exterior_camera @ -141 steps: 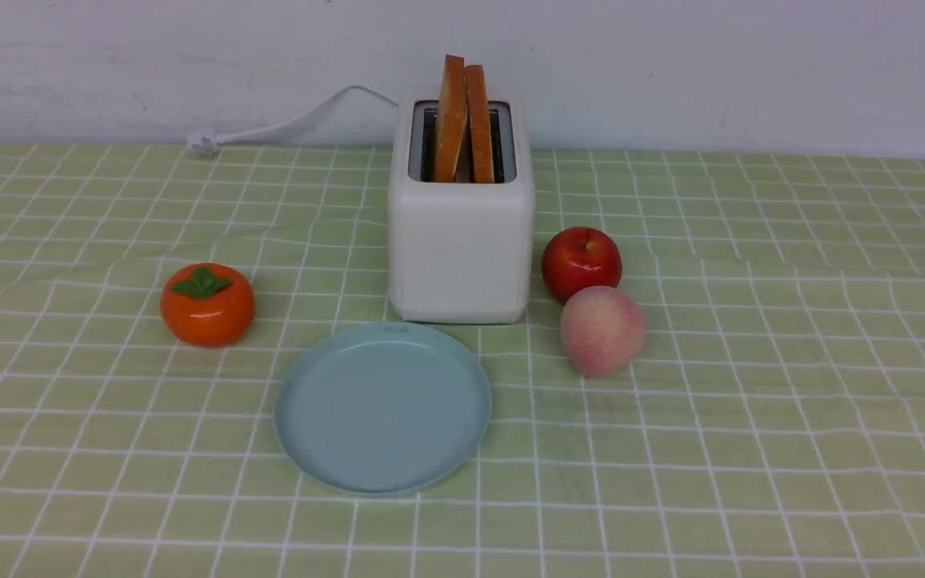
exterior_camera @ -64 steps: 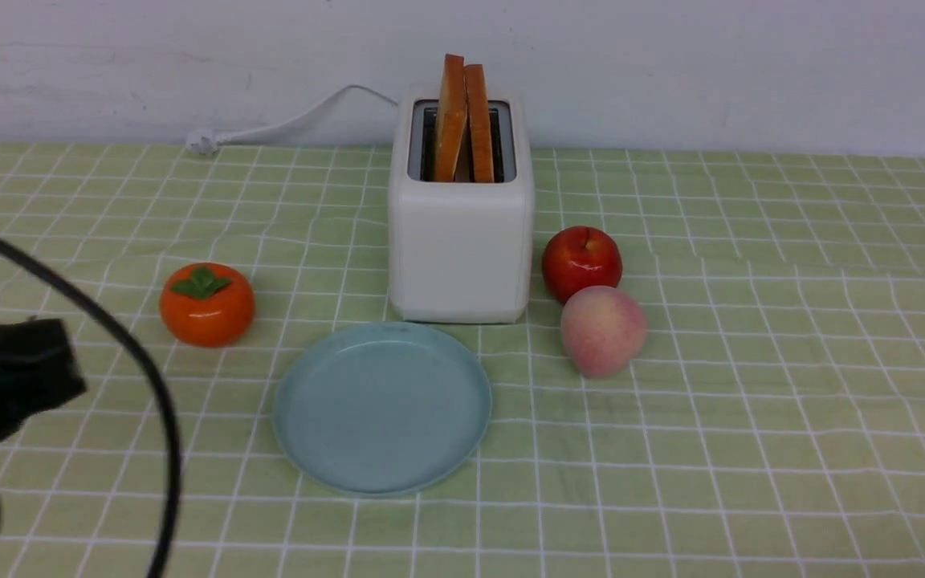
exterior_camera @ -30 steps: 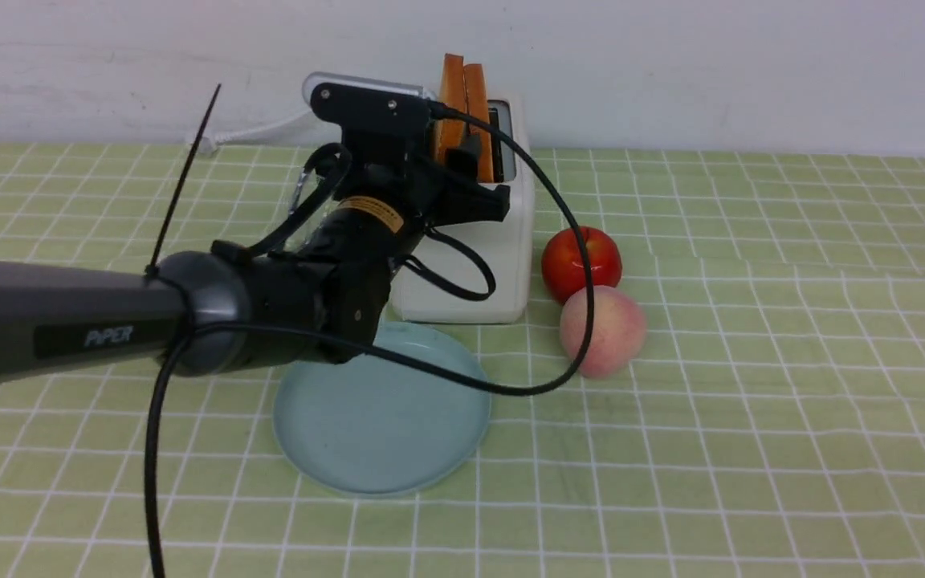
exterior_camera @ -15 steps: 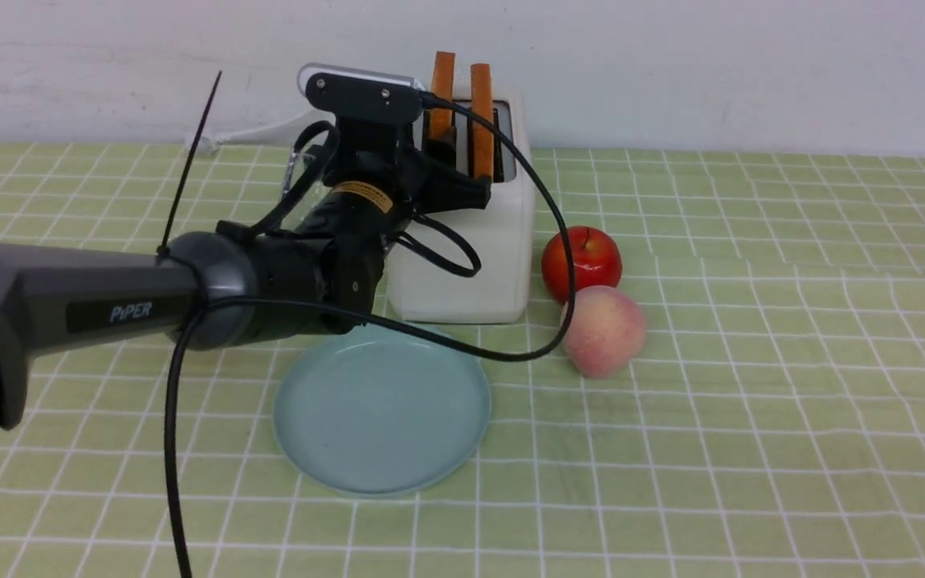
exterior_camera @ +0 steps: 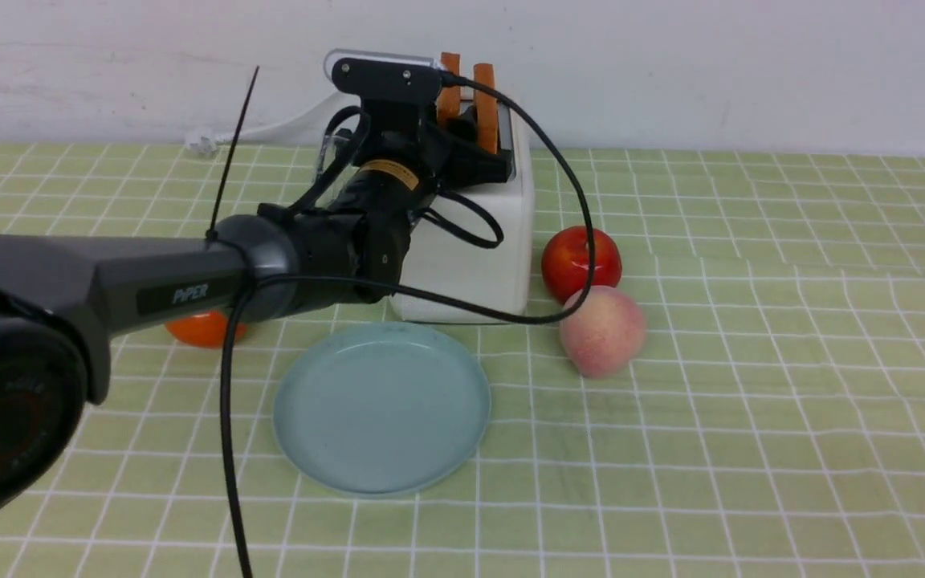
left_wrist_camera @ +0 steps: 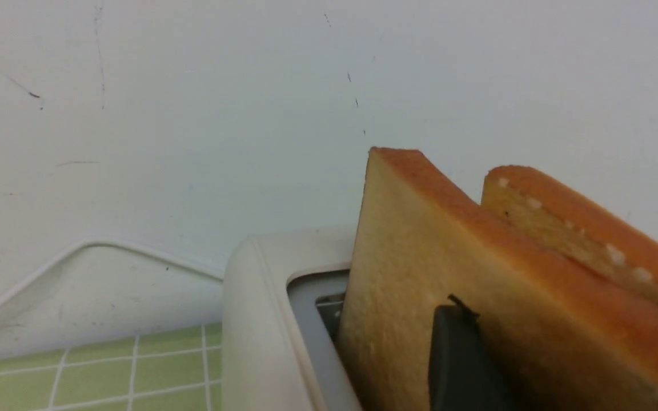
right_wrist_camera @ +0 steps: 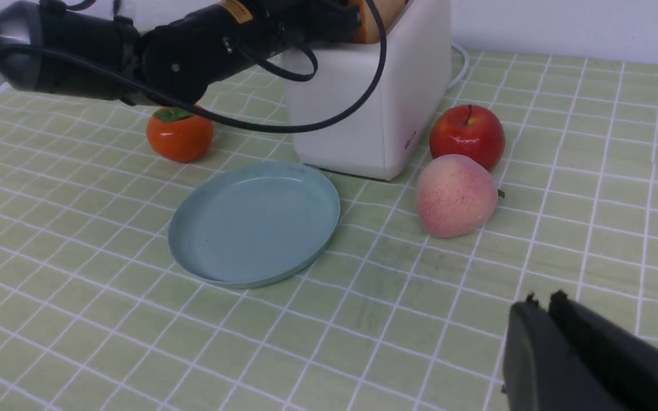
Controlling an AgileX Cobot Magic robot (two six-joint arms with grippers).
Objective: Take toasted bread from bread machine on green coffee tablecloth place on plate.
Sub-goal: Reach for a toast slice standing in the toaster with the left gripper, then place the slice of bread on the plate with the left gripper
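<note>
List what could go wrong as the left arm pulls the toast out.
1. Only one of the left fingers shows, against the near slice. The second slice stands close beside it and may get dragged or tipped.
2. The arm's cable hangs in a low loop across the bread machine; swinging to the plate could catch it on a corner.
3. A slice that sticks might lift or tip the bread machine.

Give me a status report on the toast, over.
Left gripper at toaster, finger against left toast slice, grip unconfirmed; right gripper shut. Right toast slice beside it, both in slots. Plate bare, nothing blocking it.
</note>
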